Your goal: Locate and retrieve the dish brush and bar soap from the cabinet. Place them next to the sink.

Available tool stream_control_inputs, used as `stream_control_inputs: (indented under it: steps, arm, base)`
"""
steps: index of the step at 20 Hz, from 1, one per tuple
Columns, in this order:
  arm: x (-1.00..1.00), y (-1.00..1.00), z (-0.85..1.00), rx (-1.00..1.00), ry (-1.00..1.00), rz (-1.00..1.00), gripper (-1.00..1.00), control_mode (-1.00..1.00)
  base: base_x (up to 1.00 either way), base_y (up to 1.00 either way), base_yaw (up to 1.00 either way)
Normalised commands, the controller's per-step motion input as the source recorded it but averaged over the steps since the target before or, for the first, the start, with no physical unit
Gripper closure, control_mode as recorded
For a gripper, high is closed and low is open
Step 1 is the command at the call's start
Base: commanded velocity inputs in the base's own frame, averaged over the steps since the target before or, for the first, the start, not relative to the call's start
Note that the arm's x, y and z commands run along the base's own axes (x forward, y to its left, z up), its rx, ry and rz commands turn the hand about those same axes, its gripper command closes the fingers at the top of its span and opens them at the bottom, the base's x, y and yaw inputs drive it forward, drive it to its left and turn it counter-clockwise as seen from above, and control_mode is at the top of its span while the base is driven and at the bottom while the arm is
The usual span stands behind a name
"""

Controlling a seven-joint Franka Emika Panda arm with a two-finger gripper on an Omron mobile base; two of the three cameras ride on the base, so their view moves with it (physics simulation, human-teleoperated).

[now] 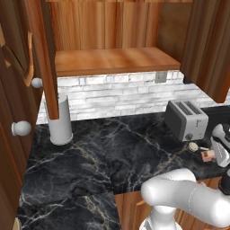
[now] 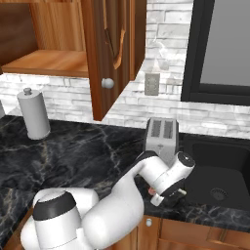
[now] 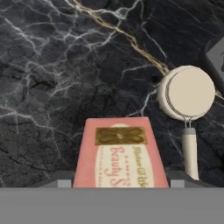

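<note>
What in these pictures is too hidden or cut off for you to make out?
- Bar soap: near end hidden by the gripper in the hand view.
- Dish brush: bristles face down.
- Sink: right part off the right base view.

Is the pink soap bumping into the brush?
Apart. In the hand view, dark counter shows between the soap and the brush.
</note>
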Motion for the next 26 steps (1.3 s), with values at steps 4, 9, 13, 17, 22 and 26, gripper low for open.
stream_control_inputs:
  steps: [4, 9, 13, 17, 22, 26]
  arm:
    - [0.09, 0.0, -0.07, 0.0, 0.0, 0.0, 1.0, -1.0]
    - [0.14, 0.0, -0.05, 0.0, 0.0, 0.0, -1.0, -1.0]
    - [0.13, 0.0, -0.06, 0.0, 0.0, 0.0, -1.0, -1.0]
    - [0.18, 0.0, -0.08, 0.0, -0.01, 0.0, -1.0, -1.0]
    - [0.13, 0.0, -0.05, 0.0, -0.01, 0.03, -1.0, -1.0]
    - [0.06, -0.05, -0.03, 0.0, -0.01, 0.03, -1.0, -1.0]
  base:
    - [0.0, 0.0, 0.0]
    - [0.0, 0.0, 0.0]
    - [0.0, 0.0, 0.0]
    - [0.0, 0.0, 0.0]
    - [0.0, 0.0, 0.0]
    - [0.0, 0.0, 0.0]
